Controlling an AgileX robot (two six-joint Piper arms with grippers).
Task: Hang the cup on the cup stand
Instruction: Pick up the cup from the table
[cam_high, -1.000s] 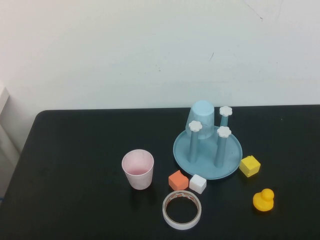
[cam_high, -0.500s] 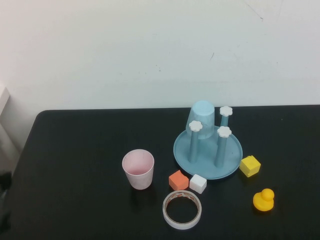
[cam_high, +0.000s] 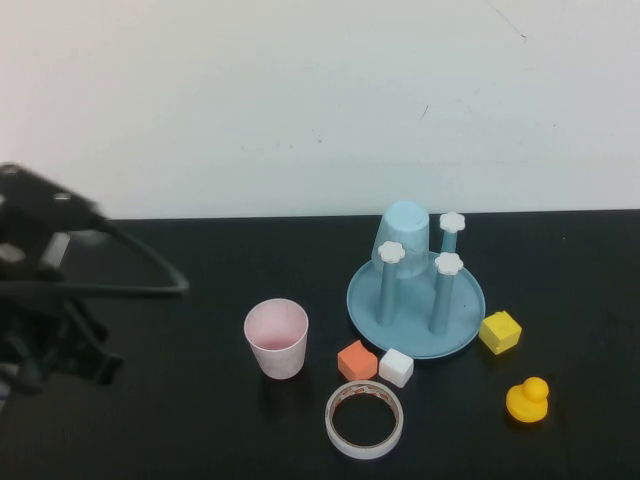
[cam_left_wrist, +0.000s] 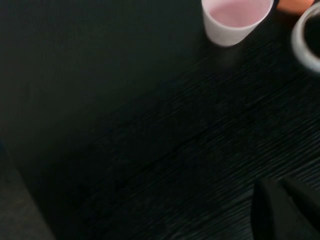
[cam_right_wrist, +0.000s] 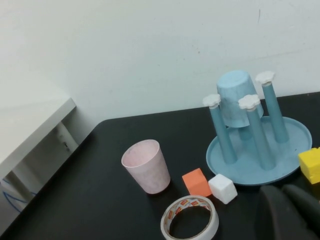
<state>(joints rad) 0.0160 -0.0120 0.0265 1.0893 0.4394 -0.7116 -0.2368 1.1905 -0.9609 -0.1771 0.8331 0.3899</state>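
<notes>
The pale pink cup (cam_high: 276, 338) stands upright on the black table, left of the cup stand (cam_high: 462, 312); the wrist views also show the cup (cam_left_wrist: 235, 17) (cam_right_wrist: 146, 165). The stand's blue pegs with white flower caps rise from its dish (cam_right_wrist: 292, 150), and a light blue cup (cam_high: 403, 235) sits upside down on one peg. My left gripper (cam_left_wrist: 284, 197) is shut and empty, hovering over bare table well short of the pink cup; in the high view the left arm (cam_high: 60, 320) is a dark blur at the left. My right gripper (cam_right_wrist: 289, 200) is shut, well away from the stand.
An orange cube (cam_high: 356, 360), a white cube (cam_high: 396, 367) and a tape roll (cam_high: 364, 420) lie between cup and stand. A yellow cube (cam_high: 499, 331) and a yellow duck (cam_high: 527, 400) sit to the right. A white shelf (cam_right_wrist: 35, 125) borders the table's left end.
My left arm has swung into the high view from the left edge and now hangs over the left part of the table. The objects have not moved.
</notes>
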